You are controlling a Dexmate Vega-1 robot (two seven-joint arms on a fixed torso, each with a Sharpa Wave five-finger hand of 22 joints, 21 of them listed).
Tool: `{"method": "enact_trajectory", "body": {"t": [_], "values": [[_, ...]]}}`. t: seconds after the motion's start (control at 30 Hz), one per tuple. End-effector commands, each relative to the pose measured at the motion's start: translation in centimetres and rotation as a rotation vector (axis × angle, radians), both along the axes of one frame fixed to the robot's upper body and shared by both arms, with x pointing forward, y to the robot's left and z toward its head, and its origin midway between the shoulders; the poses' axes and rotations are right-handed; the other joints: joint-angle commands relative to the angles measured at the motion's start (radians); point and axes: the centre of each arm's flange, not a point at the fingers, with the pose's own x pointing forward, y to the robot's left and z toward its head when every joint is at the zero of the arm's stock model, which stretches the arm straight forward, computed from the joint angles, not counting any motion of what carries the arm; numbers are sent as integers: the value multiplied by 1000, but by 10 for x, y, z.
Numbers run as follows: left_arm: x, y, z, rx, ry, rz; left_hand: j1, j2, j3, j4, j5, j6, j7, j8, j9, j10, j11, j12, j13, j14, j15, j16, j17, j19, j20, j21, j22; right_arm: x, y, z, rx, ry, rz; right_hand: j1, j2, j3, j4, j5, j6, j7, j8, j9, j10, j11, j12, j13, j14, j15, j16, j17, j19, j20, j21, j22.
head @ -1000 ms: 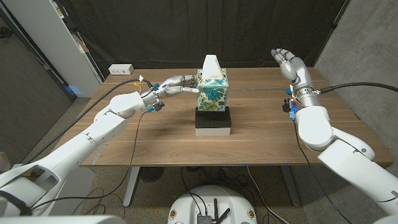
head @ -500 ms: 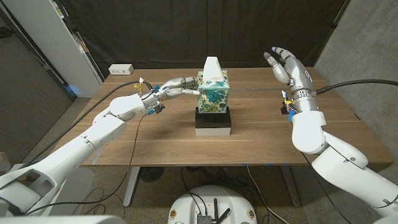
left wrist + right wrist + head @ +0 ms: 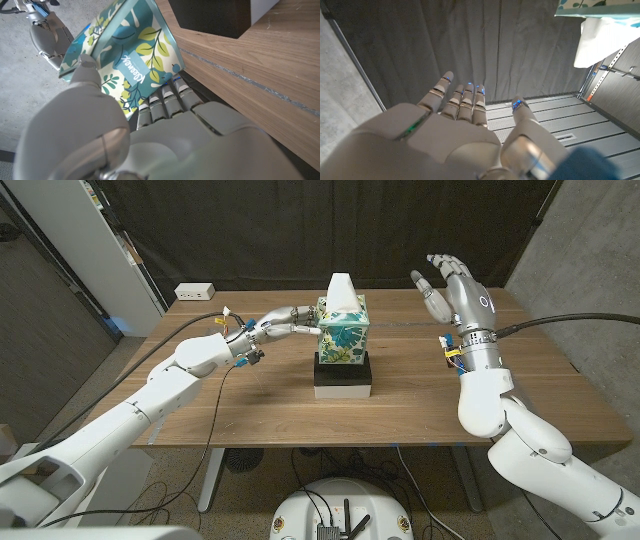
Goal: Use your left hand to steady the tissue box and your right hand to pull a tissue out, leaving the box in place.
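My left hand (image 3: 283,321) grips the tissue box (image 3: 342,330); right hand (image 3: 452,283) raised beside it, fingers spread, released.

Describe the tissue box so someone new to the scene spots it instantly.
On the wooden table, look at the middle, where a black-and-white block sits. The tissue box is held in the air above it: a cube printed with teal and green leaves, a white tissue sticking up from its top, and the left hand touching its side.
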Motion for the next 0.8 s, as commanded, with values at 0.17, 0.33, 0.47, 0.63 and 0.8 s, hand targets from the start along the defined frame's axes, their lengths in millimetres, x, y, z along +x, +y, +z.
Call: {"method": "enact_trajectory", "body": {"t": [0.17, 0.33, 0.47, 0.63, 0.8], "values": [[3, -1, 4, -1, -4, -7, -2, 5, 11, 3, 6, 27, 18, 62, 14, 3, -1, -3, 2, 1, -42, -1, 2, 0, 6, -6, 3, 0, 11, -5, -60, -61, -63, 13, 8, 2, -10, 1, 18, -10, 5, 5, 18, -3, 4, 1, 15, -7, 7, 1, 12, -2, 7, 2], [5, -4, 5, 1, -3, -9, -3, 4, 12, 3, 6, 27, 17, 62, 14, 2, 0, -3, 2, 1, -41, -1, 2, 0, 6, -6, 3, 0, 11, -5, -55, -67, -57, 16, 8, 4, -13, 1, 23, -11, 5, 5, 20, -5, 4, 1, 19, -7, 8, 0, 15, 2, 8, 2], [6, -4, 5, -3, -4, -9, -3, 4, 12, 3, 6, 26, 17, 62, 14, 2, -3, -3, 2, 1, -42, -1, 2, 0, 6, -6, 3, 0, 12, -4, -61, -71, -41, 19, 5, 5, -17, 1, 30, -12, 6, 5, 25, -4, 5, 2, 22, -5, 8, -1, 22, 7, 10, 2], [8, -6, 5, -2, -1, -12, -3, 4, 14, 3, 6, 26, 18, 62, 14, 2, 0, -3, 2, 1, -40, -1, 2, -1, 7, -6, 3, -1, 18, 0, -74, -71, -46, 21, 2, 4, -21, 1, 34, -21, 5, 5, 24, -7, 3, 2, 27, -3, 9, -2, 26, 17, 10, 3], [8, -7, 6, 1, -5, -14, -4, 4, 15, 3, 6, 25, 17, 62, 14, 0, -3, -4, 2, 0, -41, -1, 2, -1, 7, -6, 3, 0, 23, 5, -97, -65, -30, 21, 1, 4, -22, 1, 37, -23, 6, 5, 23, -8, 2, 2, 25, -5, 9, -2, 25, 19, 10, 3]]}}
